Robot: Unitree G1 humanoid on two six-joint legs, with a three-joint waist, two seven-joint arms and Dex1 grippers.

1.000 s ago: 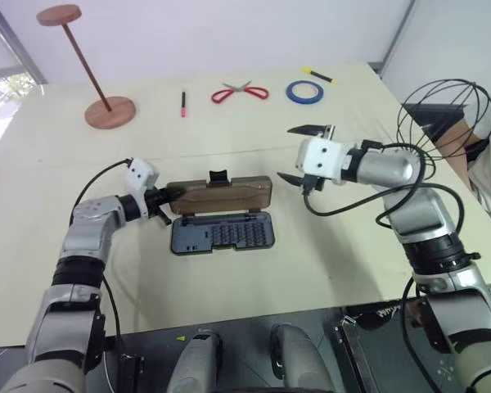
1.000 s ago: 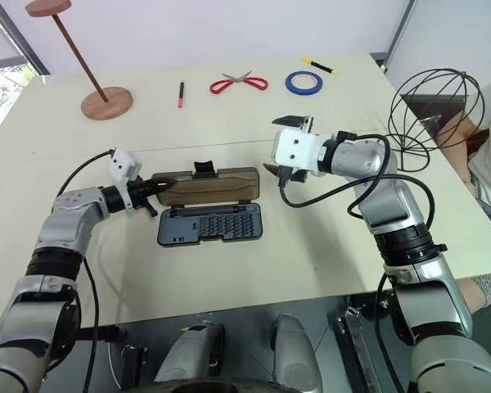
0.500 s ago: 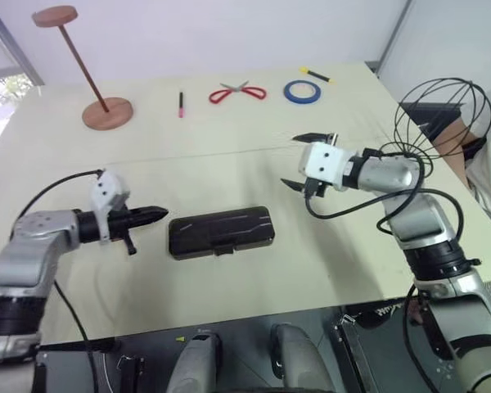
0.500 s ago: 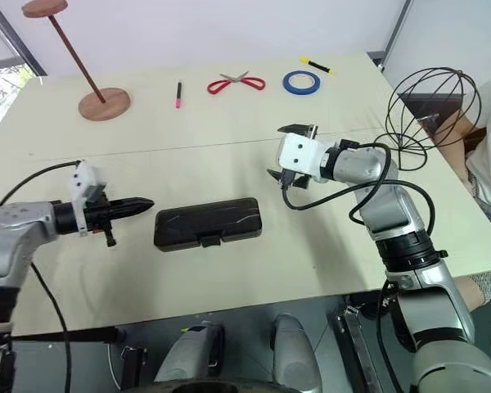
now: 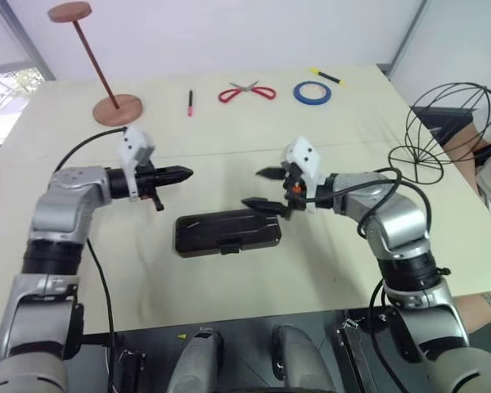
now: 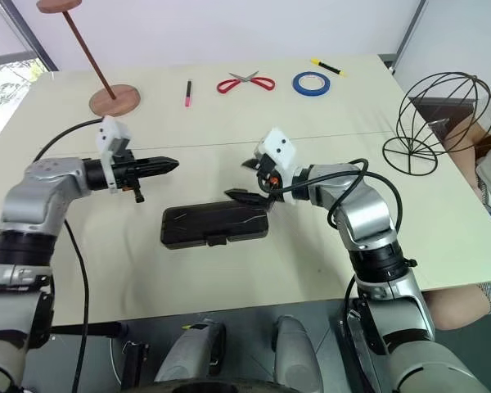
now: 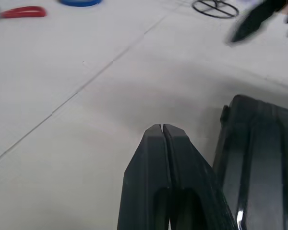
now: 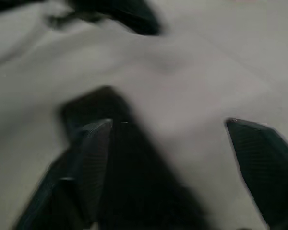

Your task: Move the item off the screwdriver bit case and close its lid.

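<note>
The left gripper (image 5: 183, 173), fingers pressed together and empty, has lifted away from the screwdriver bit case (image 5: 227, 233) and now hovers at the case's 10 o'clock. The lid (image 6: 215, 221), open a second ago, now lies flat over the tray and hides the bits, so closure appears complete, though latch engagement cannot be confirmed. The right gripper (image 5: 264, 189), fingers spread and empty, has swung in over the case's right end; the item (image 6: 438, 123) stands well apart at 2 o'clock, on the table (image 5: 327, 270).
</note>
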